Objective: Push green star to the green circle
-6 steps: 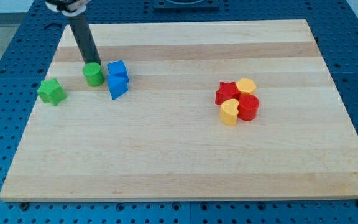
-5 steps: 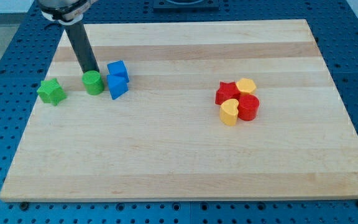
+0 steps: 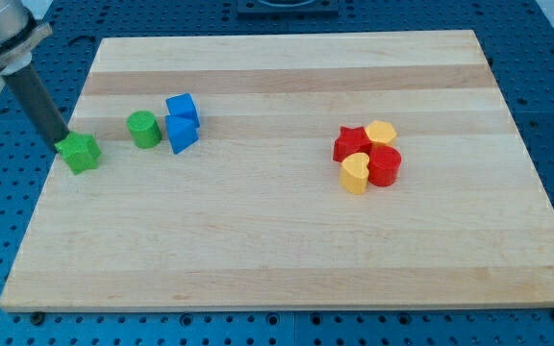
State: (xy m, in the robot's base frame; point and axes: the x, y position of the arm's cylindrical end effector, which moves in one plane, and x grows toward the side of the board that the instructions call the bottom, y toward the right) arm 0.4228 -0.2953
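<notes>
The green star [image 3: 82,152] lies near the board's left edge. The green circle [image 3: 144,129] stands a short way to its right and slightly higher in the view, apart from it. My tip [image 3: 60,144] is at the star's upper left side, touching or nearly touching it. The dark rod rises from there toward the view's top left.
A blue cube [image 3: 182,107] and a blue triangle-like block [image 3: 182,135] sit right of the green circle, touching it or nearly so. At the right, a red star [image 3: 351,144], a yellow block [image 3: 381,133], a red cylinder [image 3: 385,166] and a yellow heart [image 3: 355,174] are clustered. The wooden board [image 3: 287,240] lies on a blue perforated table.
My tip has left the green circle's top side and moved left to the green star's upper left. The circle slid slightly down; the star has shifted a little down.
</notes>
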